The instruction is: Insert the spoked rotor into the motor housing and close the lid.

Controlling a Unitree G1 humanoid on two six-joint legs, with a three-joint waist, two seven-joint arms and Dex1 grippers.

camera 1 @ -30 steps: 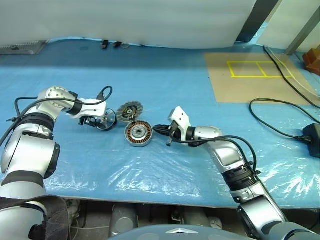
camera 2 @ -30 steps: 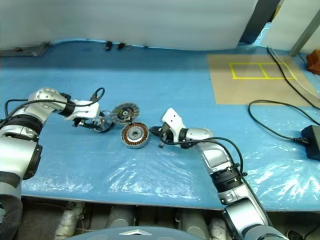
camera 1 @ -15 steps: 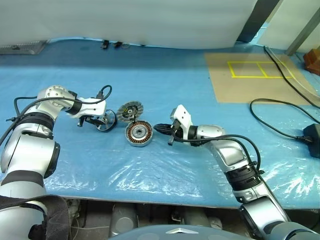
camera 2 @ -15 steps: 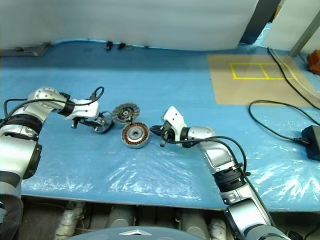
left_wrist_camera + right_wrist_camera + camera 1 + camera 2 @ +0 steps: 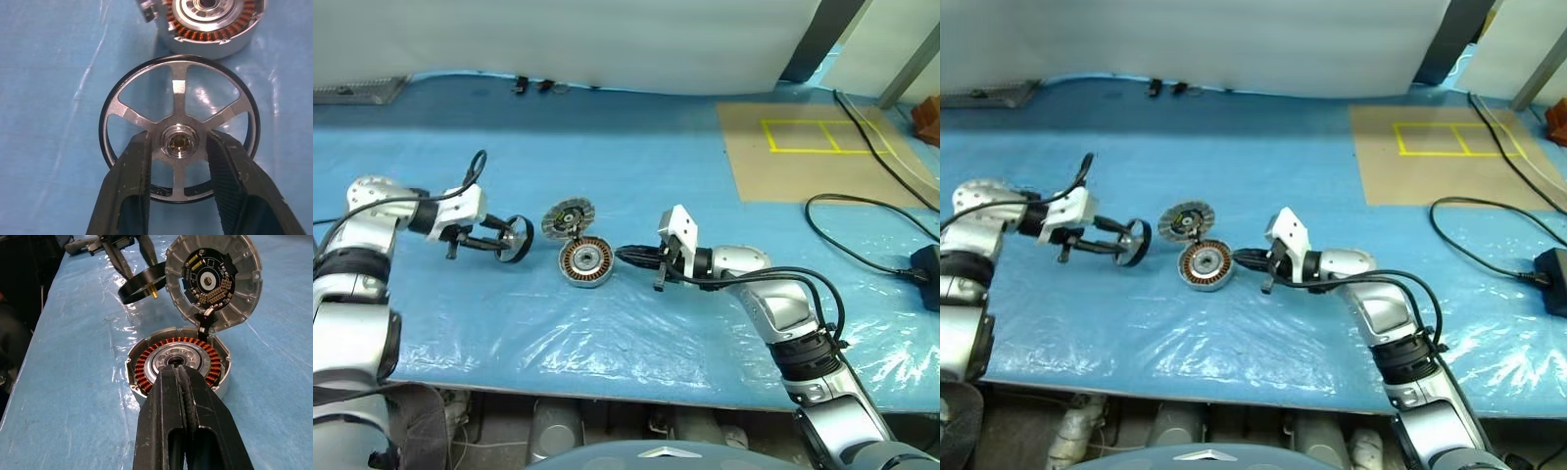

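My left gripper (image 5: pixel 180 143) is shut on the hub of the spoked rotor (image 5: pixel 179 90), a black-rimmed wheel with silver spokes. In the left eye view it holds the rotor (image 5: pixel 520 238) on edge, left of the motor housing (image 5: pixel 584 261). The housing lies open on the blue sheet, its copper windings (image 5: pixel 146 366) showing. The lid (image 5: pixel 569 216) stands tilted up at the housing's far edge, joined to it by a short lead, its inner circuit face (image 5: pixel 211 281) in the right wrist view. My right gripper (image 5: pixel 625 257) is shut and empty, its tips at the housing's right side.
A brown board with yellow tape (image 5: pixel 803 147) lies at the back right. Black cables (image 5: pixel 862 211) and a black box (image 5: pixel 926 262) sit at the right edge. The table's front edge (image 5: pixel 607 385) runs close below the arms.
My left arm has risen slightly, its gripper has closed on the spoked rotor, and its wrist has turned. The right gripper has shifted slightly to the right.
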